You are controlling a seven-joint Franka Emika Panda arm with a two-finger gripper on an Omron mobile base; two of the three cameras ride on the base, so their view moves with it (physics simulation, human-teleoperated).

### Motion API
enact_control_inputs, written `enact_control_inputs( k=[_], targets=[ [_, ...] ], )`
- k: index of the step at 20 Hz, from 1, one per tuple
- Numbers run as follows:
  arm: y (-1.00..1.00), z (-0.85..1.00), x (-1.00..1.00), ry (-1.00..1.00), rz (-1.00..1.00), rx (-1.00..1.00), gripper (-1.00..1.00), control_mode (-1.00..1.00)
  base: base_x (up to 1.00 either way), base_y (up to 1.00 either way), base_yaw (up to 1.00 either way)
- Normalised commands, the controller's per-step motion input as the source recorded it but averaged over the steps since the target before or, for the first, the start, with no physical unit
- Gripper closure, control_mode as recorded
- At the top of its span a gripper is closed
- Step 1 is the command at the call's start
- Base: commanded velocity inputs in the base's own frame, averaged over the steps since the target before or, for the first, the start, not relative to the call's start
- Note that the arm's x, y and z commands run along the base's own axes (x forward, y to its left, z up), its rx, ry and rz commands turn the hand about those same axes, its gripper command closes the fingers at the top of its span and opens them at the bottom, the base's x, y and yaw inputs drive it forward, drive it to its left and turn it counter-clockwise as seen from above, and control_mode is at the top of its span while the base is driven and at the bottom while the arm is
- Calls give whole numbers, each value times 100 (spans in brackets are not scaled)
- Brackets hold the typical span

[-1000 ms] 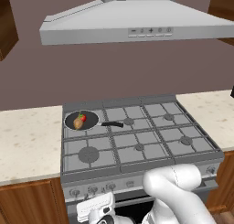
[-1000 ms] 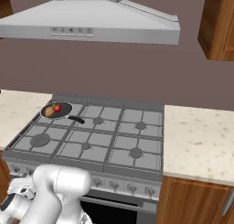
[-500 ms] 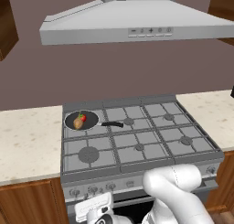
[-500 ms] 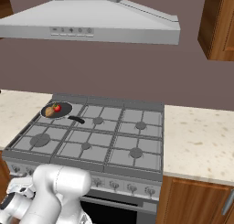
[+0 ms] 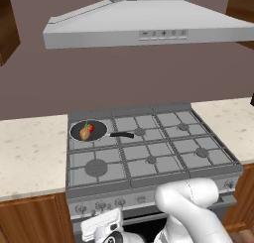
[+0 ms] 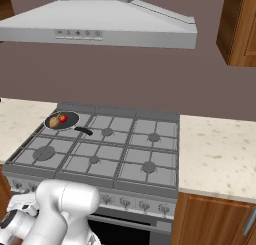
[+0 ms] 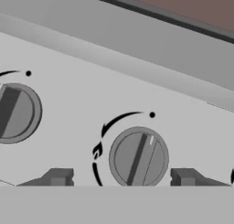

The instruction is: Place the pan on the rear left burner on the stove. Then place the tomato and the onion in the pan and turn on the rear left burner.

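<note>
Fingers [image 7: 122, 177] narrowed beside knob [image 7: 138, 158]; stove [image 5: 149, 157] unchanged.

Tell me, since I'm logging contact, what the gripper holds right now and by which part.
Nothing is held. The gripper is open, its fingertips standing on either side of a stove knob with clear gaps, not touching it.

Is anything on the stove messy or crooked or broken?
Nothing stands out. The pan sits flat on the stove's back-left burner with the tomato and onion inside it. Nothing is spilled or tipped over.
</note>
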Motion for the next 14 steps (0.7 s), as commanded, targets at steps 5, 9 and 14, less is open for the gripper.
enact_control_inputs(
  k=[5, 9, 14],
  targets=[
    [-5, 0, 0, 0, 0, 0, 100, -100, 0, 0, 0],
    [-9, 0, 0, 0, 0, 0, 100, -100, 0, 0, 0],
    [-4, 20, 0, -6, 0, 0, 100, -100, 0, 0, 0]
  ],
)
